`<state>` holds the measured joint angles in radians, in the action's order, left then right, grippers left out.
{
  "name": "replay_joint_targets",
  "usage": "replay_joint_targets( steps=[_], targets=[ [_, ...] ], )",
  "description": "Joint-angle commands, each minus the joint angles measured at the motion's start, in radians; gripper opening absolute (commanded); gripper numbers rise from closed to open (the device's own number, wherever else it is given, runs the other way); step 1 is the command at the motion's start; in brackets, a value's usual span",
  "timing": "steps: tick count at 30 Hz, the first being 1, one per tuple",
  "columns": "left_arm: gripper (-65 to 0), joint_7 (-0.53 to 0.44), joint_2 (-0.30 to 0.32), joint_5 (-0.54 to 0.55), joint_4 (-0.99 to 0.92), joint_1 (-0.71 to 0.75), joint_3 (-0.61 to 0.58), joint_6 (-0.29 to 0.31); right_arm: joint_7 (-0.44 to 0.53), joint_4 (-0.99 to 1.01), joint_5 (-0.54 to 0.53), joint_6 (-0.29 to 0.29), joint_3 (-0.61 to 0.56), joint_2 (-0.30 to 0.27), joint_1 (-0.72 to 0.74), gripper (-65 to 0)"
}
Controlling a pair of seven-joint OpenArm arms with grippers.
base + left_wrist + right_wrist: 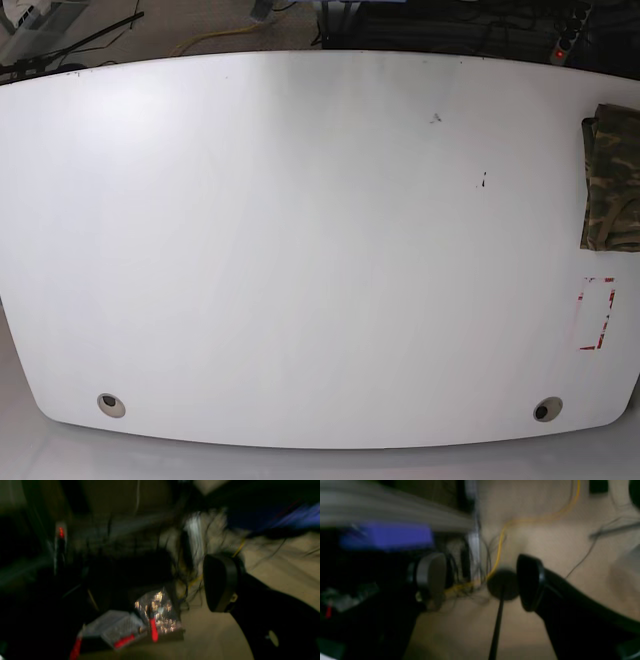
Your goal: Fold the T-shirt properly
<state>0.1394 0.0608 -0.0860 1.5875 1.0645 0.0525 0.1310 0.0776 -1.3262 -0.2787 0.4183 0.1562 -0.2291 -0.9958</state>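
On the table (300,250), far over at the base view's right edge, a folded T-shirt (612,180), with a taped rectangle (597,313) just nearer the front edge below it.

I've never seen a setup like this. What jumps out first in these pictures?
A big white table fills the base view, nearly bare. At its far right edge lies a camouflage T-shirt, folded and partly out of frame, with a red-marked rectangle just below it. Both wrist views are dark and blurred, showing black jaws standing apart over a tan floor with a yellow cable, gripping nothing.
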Motion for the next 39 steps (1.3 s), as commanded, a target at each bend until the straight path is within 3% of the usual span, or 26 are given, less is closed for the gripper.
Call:
replay_joint_targets(
  steps=[1,8,13,19,28,33,39],
  targets=[
    [-14.4,-0.027,-0.011,0.004,-0.095,-0.034,-0.004,0.002,0.023,0.119,-0.007,0.009,-0.042,-0.023,0.041,-23.5],
    [-14.4,-0.028,-0.009,0.002,-0.439,-0.267,-0.001,0.002,0.023,0.489,-0.007,0.009,-0.111,-0.031,0.305,-23.5],
    [-14.4,-0.070,-0.009,0.002,-0.608,-0.372,0.002,-0.001,0.023,0.650,-0.007,0.011,-0.112,-0.026,0.435,-23.5],
    [-14.4,-0.093,-0.011,0.002,-0.918,-0.550,-0.003,-0.100,0.017,0.821,-0.007,0.009,-0.125,-0.025,0.573,-23.5],
    [-14.4,-0.223,-0.011,0.004,-1.410,-0.834,0.004,-0.109,0.017,1.002,-0.007,-0.003,-0.232,-0.023,0.748,-23.5],
    [-14.4,-0.223,-0.011,0.004,-1.492,-0.921,0.034,-0.138,0.017,1.020,-0.007,-0.077,-0.294,0.001,0.794,-23.0],
    [-14.4,-0.202,-0.009,0.002,-1.493,-0.950,0.051,-0.138,0.017,1.020,-0.007,-0.108,-0.323,0.004,0.803,-23.3]
  ],
)
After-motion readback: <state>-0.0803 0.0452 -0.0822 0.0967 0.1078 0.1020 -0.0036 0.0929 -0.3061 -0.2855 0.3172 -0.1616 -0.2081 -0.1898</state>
